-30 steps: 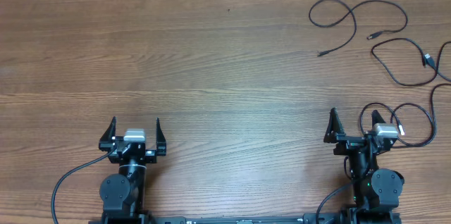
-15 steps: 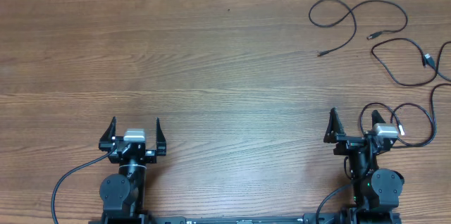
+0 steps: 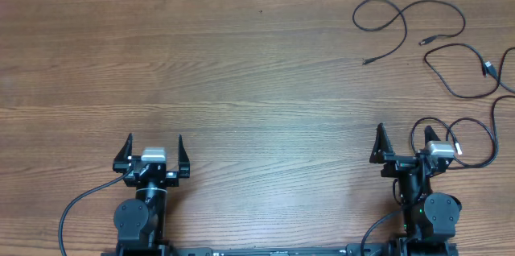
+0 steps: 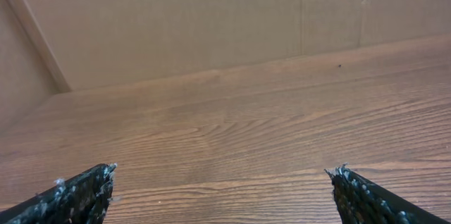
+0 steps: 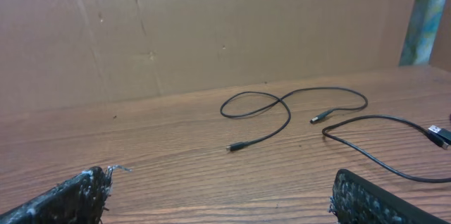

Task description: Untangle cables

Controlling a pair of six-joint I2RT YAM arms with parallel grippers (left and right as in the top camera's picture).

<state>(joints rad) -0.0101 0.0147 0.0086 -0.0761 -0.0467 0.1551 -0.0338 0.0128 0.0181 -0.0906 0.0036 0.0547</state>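
Note:
Three thin black cables lie on the wooden table [image 3: 241, 71] at the right. In the overhead view one looped cable [image 3: 402, 22] sits at the far right corner, a second cable [image 3: 426, 59] curves just right of it, and a third cable [image 3: 494, 139] runs down the right edge and loops close beside my right gripper [image 3: 402, 131]. That gripper is open with nothing between its fingers. In the right wrist view the looped cable [image 5: 282, 101] and the second cable [image 5: 373, 150] lie ahead of the open right gripper [image 5: 222, 175]. My left gripper [image 3: 154, 140] stands open over bare wood, as the left wrist view also shows it [image 4: 224, 170].
A brown cardboard wall [image 4: 211, 20] stands along the far edge of the table. Thicker black wires [image 3: 80, 204] run from the arm bases at the near edge.

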